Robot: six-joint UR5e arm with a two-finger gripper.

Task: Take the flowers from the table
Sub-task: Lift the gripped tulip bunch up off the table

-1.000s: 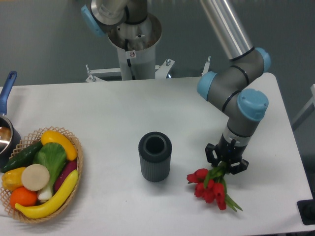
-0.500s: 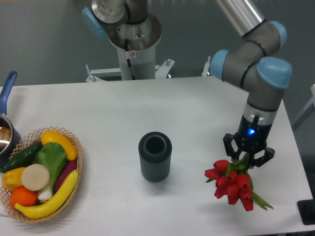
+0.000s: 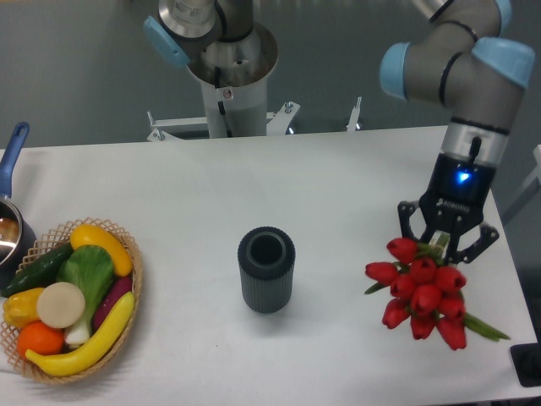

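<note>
Gripping the flowers [image 3: 423, 294] by their stems, the gripper [image 3: 448, 241] has its jaws closed on them at the table's [image 3: 338, 186] right side, well apart from the cup [image 3: 266, 269].

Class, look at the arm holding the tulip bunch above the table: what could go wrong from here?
1. The gripper holds the flowers only by the stems, with the heavy heads hanging below, so the bunch might slip or swing.
2. The bunch hangs near the table edge, so a drop could land it on the floor.
</note>
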